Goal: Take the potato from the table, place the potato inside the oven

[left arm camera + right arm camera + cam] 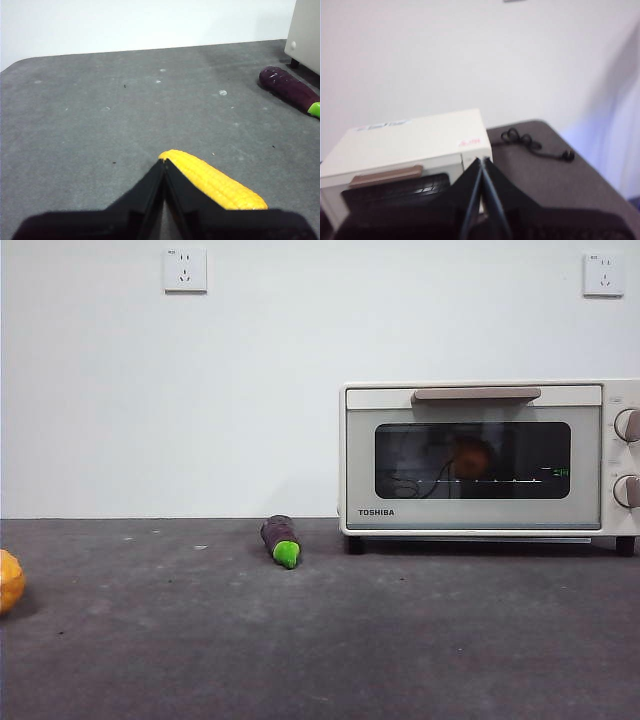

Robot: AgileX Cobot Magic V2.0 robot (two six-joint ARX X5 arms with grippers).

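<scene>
A: Status check. Where is the potato (471, 456)?

B: Inside the oven (480, 455), seen through the dark glass as an orange-brown lump on the rack, at about the glass centre. The door looks closed, with the beige handle (476, 394) up against the top edge.

A: Grippers?

B: Left gripper (163, 167): jaws pressed together, empty. It hangs low over the table (100, 130), with a corn cob (215, 181) just beside its tip at 4 o'clock. Right gripper (482, 165): jaws also closed, empty, raised above the oven's top panel. Neither shows in the front view.

A: So the task reads as finished?

B: My judgement: yes, placement is done; what remains is parking the arms. To do that well, lift the right arm clear without brushing the oven top or handle. Keep the left arm off the corn cob and away from the eggplant (281, 540), which lies on the table at about 8 o'clock from the oven. The cob's end shows at the left edge of the front view.
</scene>
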